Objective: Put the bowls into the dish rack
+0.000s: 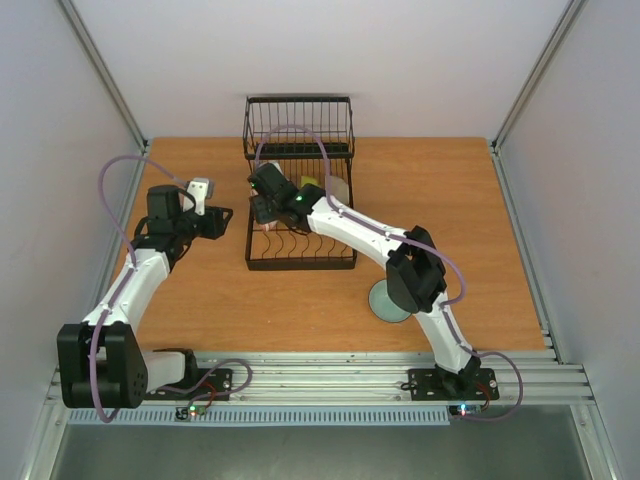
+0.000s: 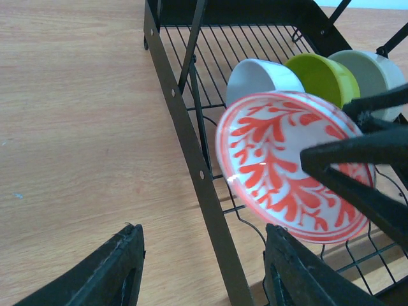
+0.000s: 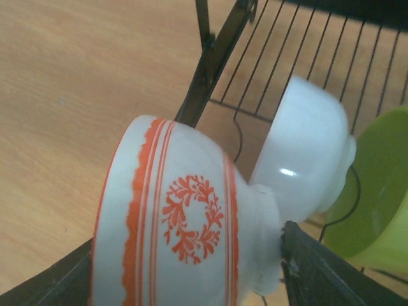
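My right gripper point(image 3: 191, 284) is shut on the white bowl with red pattern point(image 3: 185, 223), one finger at its rim and one at its foot. The bowl is on its side over the near-left part of the black wire dish rack point(image 1: 300, 255). Behind the red-patterned bowl point(image 2: 287, 166), three more stand on edge in a row among the prongs: a white bowl point(image 2: 261, 76), a yellow-green bowl point(image 2: 319, 76) and a cream bowl point(image 2: 376, 73). My left gripper point(image 2: 204, 271) hangs open at the rack's left rail point(image 2: 191, 146), holding nothing. A pale teal bowl point(image 1: 383, 303) sits on the table, partly hidden under my right arm.
The rack's taller wire basket section point(image 1: 298, 122) stands at its far end, against the back wall. The wooden tabletop point(image 1: 180, 300) lies bare to the left of the rack. Grey walls close in both sides.
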`<state>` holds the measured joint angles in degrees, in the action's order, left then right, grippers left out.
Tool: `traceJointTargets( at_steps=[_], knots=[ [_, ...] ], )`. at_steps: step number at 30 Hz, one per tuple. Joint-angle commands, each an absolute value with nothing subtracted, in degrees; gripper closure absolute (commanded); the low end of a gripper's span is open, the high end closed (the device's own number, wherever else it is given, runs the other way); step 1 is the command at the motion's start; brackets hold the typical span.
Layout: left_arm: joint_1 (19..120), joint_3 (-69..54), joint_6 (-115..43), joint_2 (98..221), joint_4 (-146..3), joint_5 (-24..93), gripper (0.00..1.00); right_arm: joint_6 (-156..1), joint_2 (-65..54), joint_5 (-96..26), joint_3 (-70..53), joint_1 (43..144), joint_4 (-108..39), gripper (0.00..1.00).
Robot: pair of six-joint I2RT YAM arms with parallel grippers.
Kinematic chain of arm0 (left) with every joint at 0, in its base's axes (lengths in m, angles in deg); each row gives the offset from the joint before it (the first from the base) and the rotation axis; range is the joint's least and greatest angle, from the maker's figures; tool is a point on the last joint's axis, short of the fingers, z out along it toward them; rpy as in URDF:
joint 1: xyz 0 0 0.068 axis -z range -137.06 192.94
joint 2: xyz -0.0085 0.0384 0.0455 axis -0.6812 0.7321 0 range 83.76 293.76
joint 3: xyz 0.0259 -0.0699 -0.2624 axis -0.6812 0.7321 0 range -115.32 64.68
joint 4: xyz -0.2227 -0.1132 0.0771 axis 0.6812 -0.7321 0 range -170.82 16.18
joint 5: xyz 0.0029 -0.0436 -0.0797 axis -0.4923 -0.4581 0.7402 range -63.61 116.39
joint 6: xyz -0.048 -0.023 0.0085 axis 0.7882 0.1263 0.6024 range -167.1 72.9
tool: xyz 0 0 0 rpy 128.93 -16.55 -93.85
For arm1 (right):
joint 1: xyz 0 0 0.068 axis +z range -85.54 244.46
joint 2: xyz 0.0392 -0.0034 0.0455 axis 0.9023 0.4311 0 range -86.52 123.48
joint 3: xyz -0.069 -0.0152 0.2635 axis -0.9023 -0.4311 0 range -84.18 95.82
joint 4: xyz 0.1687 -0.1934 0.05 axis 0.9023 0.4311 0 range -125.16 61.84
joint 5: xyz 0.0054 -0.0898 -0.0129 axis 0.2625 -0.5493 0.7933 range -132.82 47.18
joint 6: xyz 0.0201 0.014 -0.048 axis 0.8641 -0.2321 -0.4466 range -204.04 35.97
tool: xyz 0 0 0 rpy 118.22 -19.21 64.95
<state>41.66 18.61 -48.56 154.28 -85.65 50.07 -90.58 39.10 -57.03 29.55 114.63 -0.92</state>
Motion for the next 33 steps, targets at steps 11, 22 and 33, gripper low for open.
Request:
traceJointTargets(
  at_steps=[11, 22, 33],
  knots=[
    [41.43, 17.48, -48.16, 153.34, -82.09, 50.24, 0.47, -95.18, 48.09, -68.24, 40.99, 118.32, -1.73, 0.99],
    [41.40, 17.83, -48.24, 153.19, -82.08, 51.75, 0.47, -93.64, 32.29, -68.22, 19.29, 118.48, -10.18, 0.84],
    [41.45, 17.44, -48.00, 154.32, -82.30, 53.20, 0.47, -86.06, 17.04, -66.42, -0.31, 114.56, -9.91, 0.55]
  ],
)
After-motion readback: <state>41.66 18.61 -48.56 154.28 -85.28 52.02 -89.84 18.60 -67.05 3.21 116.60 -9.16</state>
